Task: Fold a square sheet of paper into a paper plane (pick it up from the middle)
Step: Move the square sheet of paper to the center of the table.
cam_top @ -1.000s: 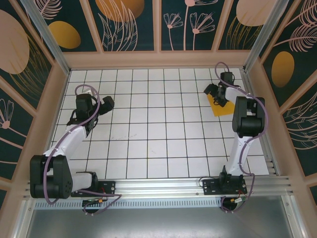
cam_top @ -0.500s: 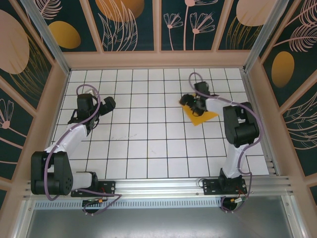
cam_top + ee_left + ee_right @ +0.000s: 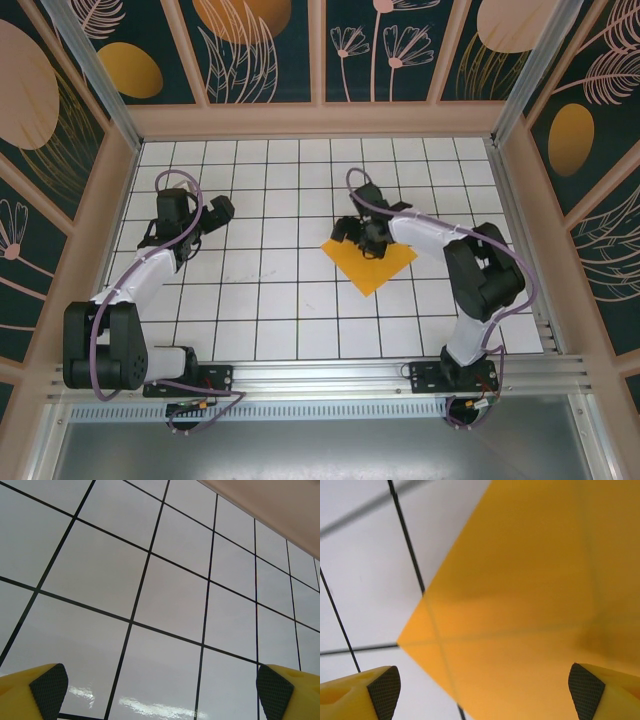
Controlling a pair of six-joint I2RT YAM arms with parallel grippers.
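Observation:
The square sheet of paper [image 3: 369,264] lies flat on the white grid table, orange-yellow and turned like a diamond, just right of the middle. My right gripper [image 3: 362,233] stands over its far corner, jaws wide. In the right wrist view the sheet [image 3: 520,600] spreads under and between the black pads [image 3: 384,686] of the open right gripper [image 3: 482,692]; grid lines show faintly through it. My left gripper [image 3: 216,210] hangs open at the far left over bare tiles, nothing between its pads [image 3: 49,685]. There is no paper plane.
Beige walls with dark floral panels [image 3: 260,50] enclose the table on three sides. The back wall's foot [image 3: 280,510] shows past the left gripper. An aluminium rail [image 3: 330,375] with both arm bases runs along the near edge.
The right gripper has swept left and nearer, from the far right to the middle, and the sheet has slid along with it. The left arm has hardly moved.

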